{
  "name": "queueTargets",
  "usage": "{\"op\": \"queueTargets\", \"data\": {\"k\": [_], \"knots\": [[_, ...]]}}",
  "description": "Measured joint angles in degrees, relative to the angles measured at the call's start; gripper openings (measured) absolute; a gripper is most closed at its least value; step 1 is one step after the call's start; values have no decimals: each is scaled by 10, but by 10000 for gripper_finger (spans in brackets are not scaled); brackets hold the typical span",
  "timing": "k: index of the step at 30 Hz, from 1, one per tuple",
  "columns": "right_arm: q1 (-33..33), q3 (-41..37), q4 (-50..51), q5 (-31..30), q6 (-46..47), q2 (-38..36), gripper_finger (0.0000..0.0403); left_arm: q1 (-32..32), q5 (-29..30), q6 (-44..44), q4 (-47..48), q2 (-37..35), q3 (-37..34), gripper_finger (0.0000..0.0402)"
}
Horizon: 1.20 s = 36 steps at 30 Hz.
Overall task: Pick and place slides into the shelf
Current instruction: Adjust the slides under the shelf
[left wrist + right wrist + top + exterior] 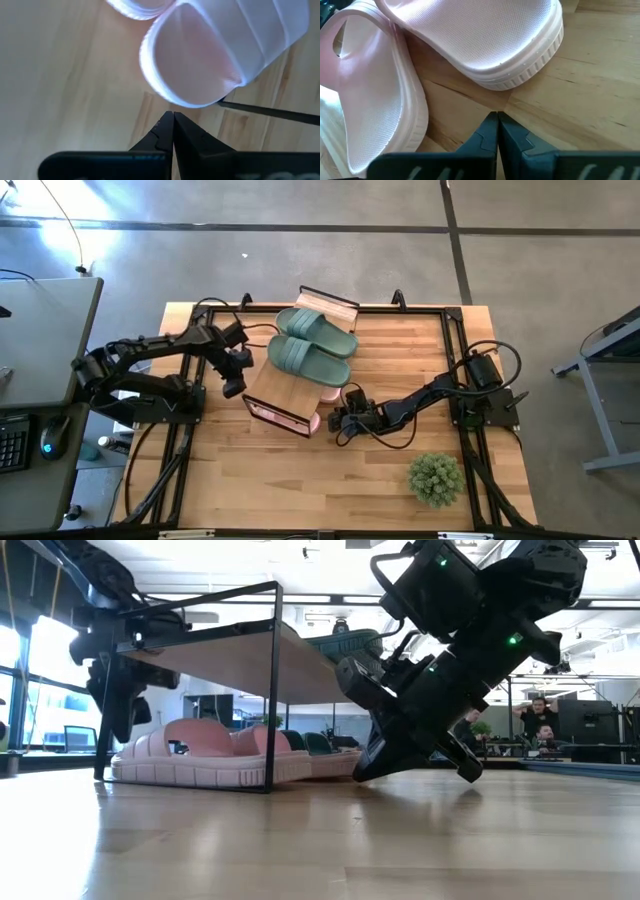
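With both pairs of fingers clenched empty, the right gripper (338, 420) at the pink slides (205, 755) under the shelf (290, 390) needed gentle nudging, while the left gripper (232, 388) moved beside the frame

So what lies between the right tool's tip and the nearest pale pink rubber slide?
Only bare wooden tabletop, seen in the right wrist view, separates the shut right tool from the slide.

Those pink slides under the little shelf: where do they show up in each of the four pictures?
High view: pink slides barely peek out from under the shelf, at its right edge.
Low view: lower left, on the table beneath the shelf.
Left wrist view: both toe ends fill the top, beyond the shut left end effector.
Right wrist view: both fill the upper half, beyond the shut right end effector.
Shared landmark: the wooden table.
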<state>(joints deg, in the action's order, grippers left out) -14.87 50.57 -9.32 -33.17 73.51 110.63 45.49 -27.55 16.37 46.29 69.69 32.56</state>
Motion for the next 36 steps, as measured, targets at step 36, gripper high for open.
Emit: {"op": "queueTargets", "data": {"k": [36], "knots": [[0,0,-21,-9,-17,0,0,-28,-78,-96,-121,-2,-69,0]]}}
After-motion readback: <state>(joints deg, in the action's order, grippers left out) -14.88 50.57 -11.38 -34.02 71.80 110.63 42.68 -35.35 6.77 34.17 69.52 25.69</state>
